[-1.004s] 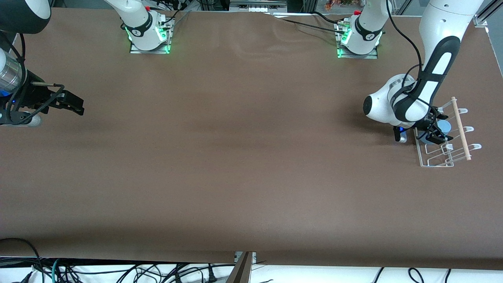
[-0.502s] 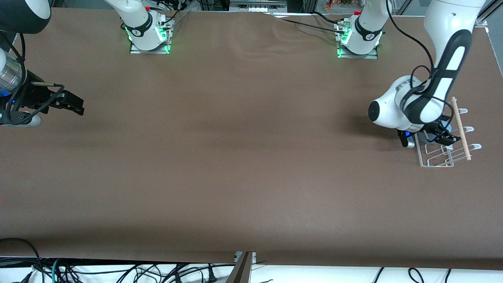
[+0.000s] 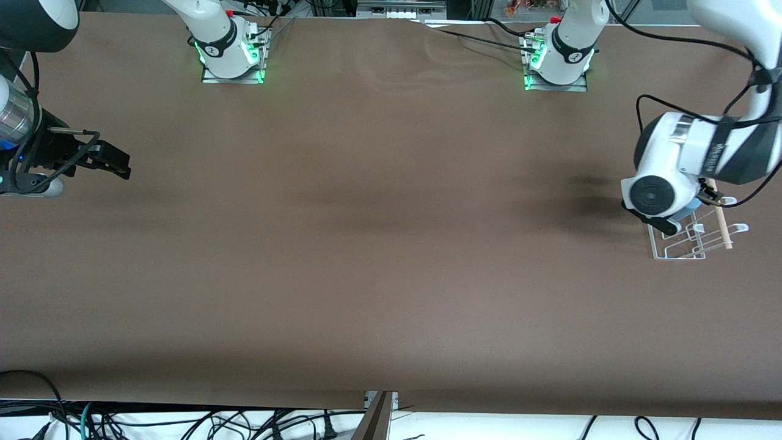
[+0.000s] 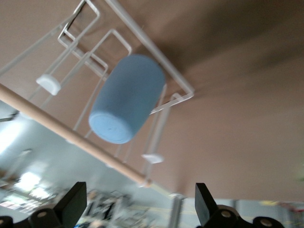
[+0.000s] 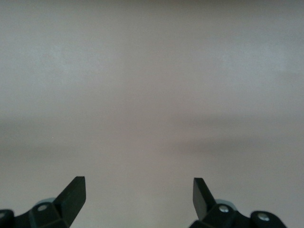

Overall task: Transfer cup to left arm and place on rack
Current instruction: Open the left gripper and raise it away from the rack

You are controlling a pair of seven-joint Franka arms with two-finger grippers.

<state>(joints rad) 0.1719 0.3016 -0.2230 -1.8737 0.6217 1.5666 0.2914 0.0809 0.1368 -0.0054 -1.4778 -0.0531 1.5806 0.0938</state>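
Note:
The light-blue cup (image 4: pixel 128 99) stands upside down on the wire rack (image 4: pixel 142 42). My left gripper (image 4: pixel 137 209) is open and empty, a little above the rack and clear of the cup. In the front view the left arm's white wrist (image 3: pixel 657 194) covers most of the rack (image 3: pixel 684 247), and only a sliver of the cup (image 3: pixel 689 209) shows. My right gripper (image 3: pixel 104 162) waits open and empty high over the table at the right arm's end; its wrist view (image 5: pixel 137 194) shows only bare table.
The brown table (image 3: pixel 379 244) stretches between the two arms. The rack stands close to the table's edge at the left arm's end. The arm bases (image 3: pixel 232 61) (image 3: pixel 556 67) stand at the table's edge farthest from the front camera.
My left hand has lifted off the rack and turned, leaving the cup on the rack. The right arm has not moved.

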